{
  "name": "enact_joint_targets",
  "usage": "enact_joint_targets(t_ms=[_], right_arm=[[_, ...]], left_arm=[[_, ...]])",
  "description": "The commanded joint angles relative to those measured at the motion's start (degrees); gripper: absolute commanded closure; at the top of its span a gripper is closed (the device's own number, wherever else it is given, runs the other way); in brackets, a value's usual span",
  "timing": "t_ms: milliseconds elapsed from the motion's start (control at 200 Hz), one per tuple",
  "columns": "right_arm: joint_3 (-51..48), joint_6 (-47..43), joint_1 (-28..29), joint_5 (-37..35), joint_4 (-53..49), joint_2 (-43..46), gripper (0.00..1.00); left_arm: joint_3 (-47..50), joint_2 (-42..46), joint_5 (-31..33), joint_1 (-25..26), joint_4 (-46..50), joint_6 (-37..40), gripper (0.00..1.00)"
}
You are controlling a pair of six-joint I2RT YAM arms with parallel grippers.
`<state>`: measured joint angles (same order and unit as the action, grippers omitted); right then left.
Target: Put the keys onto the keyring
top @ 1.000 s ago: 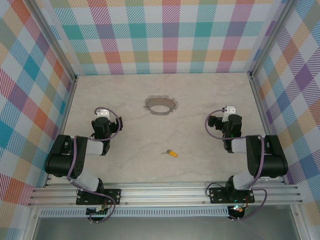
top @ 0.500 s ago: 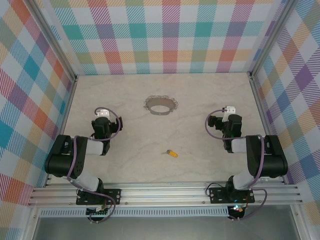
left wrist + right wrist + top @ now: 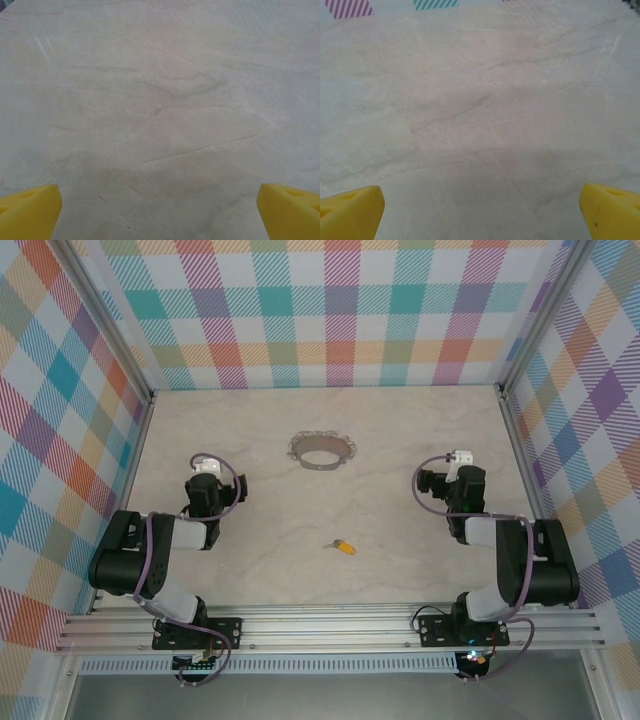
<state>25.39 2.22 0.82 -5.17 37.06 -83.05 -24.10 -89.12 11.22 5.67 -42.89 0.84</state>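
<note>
Yellow-orange head, short thin silver-grey blade: the tiny key (image 3: 344, 546) lies flat on the pale marble-patterned tabletop (image 3: 420, 420), just below centre of the overhead view, between the two arms and well apart from both claws. The large silver-grey metal keyring (image 3: 322, 451), a limp loop with a scalloped chain-like edge, lies flat above centre, well apart from the key. The left gripper (image 3: 160, 220) stands wide, its yellow fingertips (image 3: 27, 212) at the lower corners of its wrist view with bare tabletop between them. The right gripper (image 3: 480, 215) is likewise wide and holds nothing. Task judged not begun. Risks, as estimated: the key is very small and lies flat, so wide jaws closing from above may scrape the tabletop, skid the key sideways or flick it away. A pinch that covers too much of the head would leave little free to thread. The ring looks limp, so it will likely sag or fold when lifted, closing the gap needed. Both arms start well off their targets, so a small aiming error matters against so small a key.
</note>
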Motion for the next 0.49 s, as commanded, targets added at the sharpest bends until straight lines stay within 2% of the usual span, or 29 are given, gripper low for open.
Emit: enact_joint_targets(t_ms=[0, 85, 195, 395, 490], right_arm=[[6.83, 1.97, -0.19, -0.99, -12.97, 5.35, 0.0], [11.59, 7.7, -0.17, -0.14, -21.41, 6.22, 0.0], [18.59, 15.18, -0.17, 4.8, -32.11, 5.73, 0.0], [23.45, 22.78, 0.42, 23.81, -34.86, 5.07, 0.0], [27.17, 24.36, 2.46, 28.77, -38.46, 2.77, 0.04]], left_arm=[[-4.8, 3.68, 4.26, -0.57, 8.58, -1.9, 0.0], [-7.68, 4.85, 5.44, -0.57, 15.19, -2.71, 0.0], [-12.47, 6.65, 6.34, -0.57, 25.26, -5.21, 0.0], [-23.03, 10.0, 4.14, -0.4, 44.63, -16.95, 0.0], [-26.95, 10.09, -0.16, 0.12, 51.17, -21.86, 0.02]])
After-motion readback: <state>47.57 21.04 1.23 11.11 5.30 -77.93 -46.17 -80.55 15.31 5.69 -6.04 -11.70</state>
